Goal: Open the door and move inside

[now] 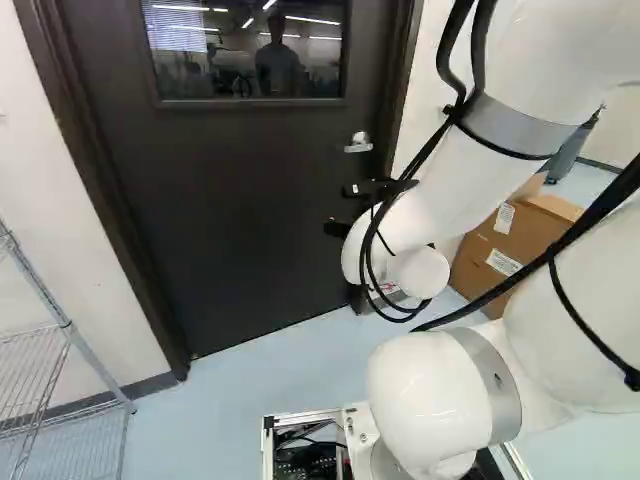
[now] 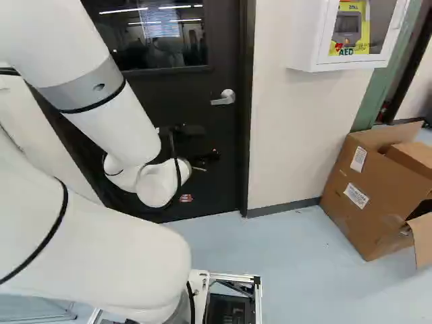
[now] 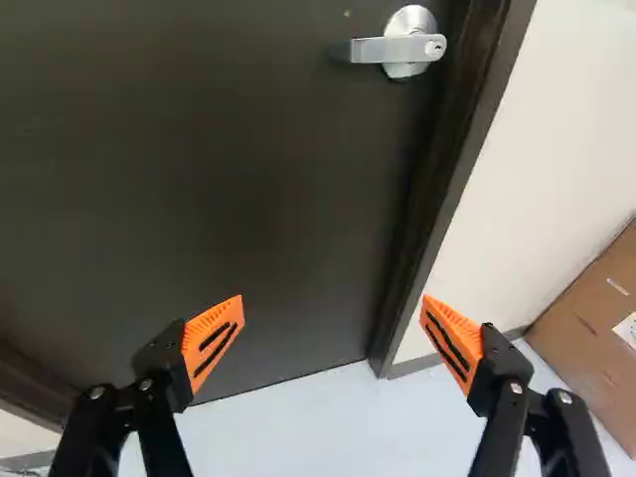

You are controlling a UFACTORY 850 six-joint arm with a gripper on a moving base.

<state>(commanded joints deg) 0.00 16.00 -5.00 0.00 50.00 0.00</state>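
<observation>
Two orange-padded fingers [image 3: 213, 343] stand spread wide on that claw [image 1: 338, 209]; ahead of them, apart from both, I can see the silver door handle [image 3: 402, 48]; the dark door [image 3: 248, 189], closed in its frame, is ahead of the claw too; a cardboard box [image 2: 368, 196] sits off to its right.

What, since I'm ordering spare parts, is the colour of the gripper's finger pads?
Orange, with black stripes; the finger pads show best in the wrist view.
</observation>
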